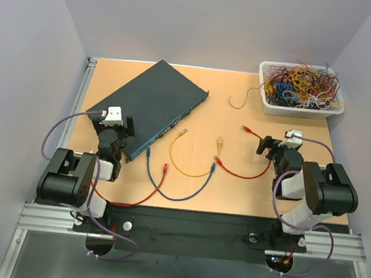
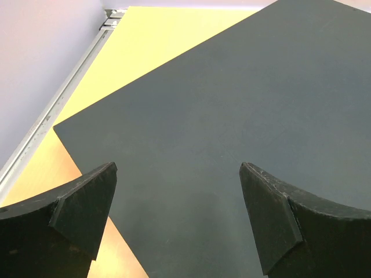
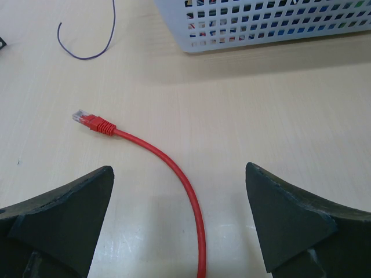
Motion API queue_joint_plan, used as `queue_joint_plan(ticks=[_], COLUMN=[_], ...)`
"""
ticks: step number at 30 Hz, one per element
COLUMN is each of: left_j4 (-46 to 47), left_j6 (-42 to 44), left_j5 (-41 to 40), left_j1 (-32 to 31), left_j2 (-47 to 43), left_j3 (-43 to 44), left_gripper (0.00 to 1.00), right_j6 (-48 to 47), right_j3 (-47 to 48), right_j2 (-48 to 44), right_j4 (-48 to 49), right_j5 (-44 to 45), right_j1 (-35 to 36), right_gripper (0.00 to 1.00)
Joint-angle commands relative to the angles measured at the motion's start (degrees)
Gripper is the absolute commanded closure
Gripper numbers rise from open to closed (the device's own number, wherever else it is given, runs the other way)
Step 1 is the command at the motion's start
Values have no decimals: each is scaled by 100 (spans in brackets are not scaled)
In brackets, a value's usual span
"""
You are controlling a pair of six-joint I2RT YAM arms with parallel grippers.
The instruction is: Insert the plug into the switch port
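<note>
— Fingers (image 3: 64,220) on the right gripper (image 3: 177,231): how do they stand?
— Spread wide, holding nothing. The red cable (image 3: 185,191) runs up between them on the table (image 3: 301,133), and its red plug (image 3: 93,121) lies ahead and to the left, apart from both fingertips.
— And the left gripper (image 2: 174,226)?
— Just as wide and just as empty. It hangs over the flat top of the dark teal switch (image 2: 243,116), near the corner closest to the arms.
— So how far along are we?
— At the very start, I'd say. No plug is picked up, and the red one lies well apart from the switch port (image 1: 172,124) row on the box's narrow front face. Grasping, carrying, lining up and pushing in are all left to do.
— Is anything plugged in already?
— A blue cable (image 1: 166,193) ends right at the switch's near corner. It may sit in a port, but the overhead view is too small to tell. A yellow cable (image 1: 192,173) lies loose between them.
— Containers?
— One white mesh basket (image 1: 267,69) at the far right corner, heaped with tangled coloured wires (image 1: 304,85). One thin dark wire (image 3: 87,53) lies outside it on the table, just beside.
</note>
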Motion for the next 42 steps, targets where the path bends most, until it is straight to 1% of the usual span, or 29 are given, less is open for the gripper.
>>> queue_joint_plan(ticks=[1,11,14,15,16,17,18,19,21,22,23,24,25,26,27,28,29,31,32,33,34,35,36,37,38,39,40,41,42], left_j4=[1579,1579,1579,1579,1579,1579,1588,1579,1588,1579,1579,1579,1579,1579,1579,1579,1579,1579,1579,1579,1570,1587,1579,1579,1579,1570,1579,1579,1579], left_j6=[13,13,4,13,13,21,13,13,13,4,13,13,13,13,13,4,13,4,13,4,13,13,4,13,4,13,4,13,4], left_j5=[-83,-83,-83,-83,-83,-83,-83,-83,-83,-83,-83,-83,-92,-75,-83,-75,-83,-83,-75,-75,-75,-83,-75,-75,-83,-75,-83,-75,-75], left_j1=[13,13,13,13,13,13,13,13,13,13,13,13,13,13,13,13,13,13,13,13,13,13,13,13,22,22,13,22,22], left_j2=[-36,-36,-27,-27,-27,-36,-27,-27,-27,-27,-27,-27,-36,-36,-36,-36,-27,-36,-27,-36,-36,-36,-36,-27,-27,-27,-36,-27,-36], left_j3=[-51,-42,-42,-51,-42,-51,-42,-51,-42,-42,-42,-42,-51,-51,-42,-42,-42,-42,-34,-42,-42,-42,-42,-34,-42,-42,-42,-42,-42], left_gripper=[1,1,1,1,1,1,1,1,1,1,1,1,1,1,1,1,1,1,1,1,1,1,1,1,1,1,1,1,1], right_j6=[-80,-71,-53,-18,34,26,-9,-114,-159,372,577,710,1260,1604,2060,2291,2668,3597,3760,3831,3675,3456,3166,2876,2412,2251,2102,2057,1995], right_j3=[102,111,102,85,85,172,320,705,1032,1156,1314,1359,1368,1316,1315,1324,1272,1192,1244,1323,1463,1586,1814,1938,2035,2140,2446,2597,2790], right_j2=[-20,-12,-46,-90,-152,-387,-546,-687,-1118,-1328,-1530,-1958,-2163,-2348,-2654,-2753,-2797,-2597,-2491,-2403,-2359,-2454,-2533,-2612,-2631,-2552,-2447,-2072,-1868], right_j4=[257,257,257,257,240,13,-407,-1238,-1893,-2427,-2641,-2783,-2906,-2907,-2872,-2872,-2715,-2521,-2529,-2564,-3078,-3500,-3940,-4318,-4818,-5023,-5417,-5577,-5736], right_j5=[-20,-28,94,739,1102,1436,1448,1431,1588,1554,988,565,178,-748,-1297,-1772,-2334,-2690,-2952,-3329,-3263,-2610,-2090,-1519,-504,-129,180,705,936], right_j1=[-18,-18,-18,138,227,280,359,403,578,571,579,588,588,579,588,588,579,588,588,745,912,1166,1899,2350,2798,3508,3793,4057,4295], right_gripper=[0,0,0,0,0,0,0,0,0,0,0,0,0,0,0,0,0,0,0,0,0,0,0,0,0,0,0,0,0])
